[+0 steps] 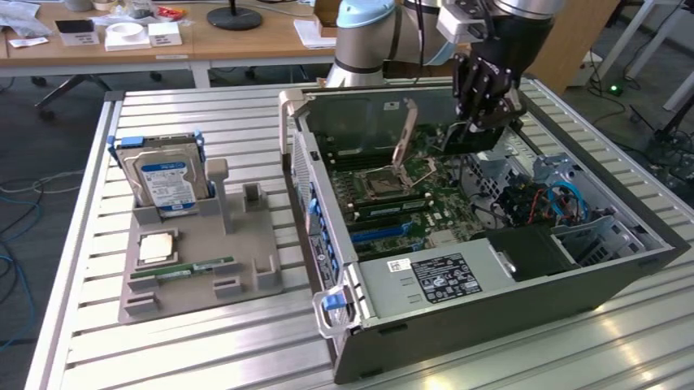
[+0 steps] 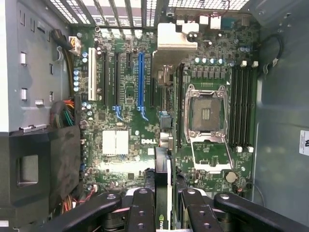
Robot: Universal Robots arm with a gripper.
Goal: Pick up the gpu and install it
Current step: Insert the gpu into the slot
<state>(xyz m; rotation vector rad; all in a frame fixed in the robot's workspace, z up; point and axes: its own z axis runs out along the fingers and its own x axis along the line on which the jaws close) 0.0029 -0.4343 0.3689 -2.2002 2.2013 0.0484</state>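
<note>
My gripper [image 1: 480, 120] hangs over the open computer case [image 1: 456, 325], shut on the gpu [image 1: 470, 138], a dark flat card held on edge above the motherboard's far side. In the wrist view the gpu [image 2: 163, 179] runs edge-on away from the gripper [image 2: 164, 212], clamped between the two black fingers [image 2: 141, 210]. A silvery bracket piece [image 2: 176, 36] shows at its far end. The card hovers above the board between the blue slot [image 2: 141, 79] and the CPU socket [image 2: 206, 116]. Whether it touches a slot I cannot tell.
A grey fixture tray [image 1: 255, 244] at the exterior view's left carries a hard drive [image 1: 165, 180] standing upright, a green RAM stick [image 1: 184, 270] and a CPU chip [image 1: 158, 246]. Inside the case are a grey power supply [image 1: 440, 278] and cable bundles [image 1: 531, 203].
</note>
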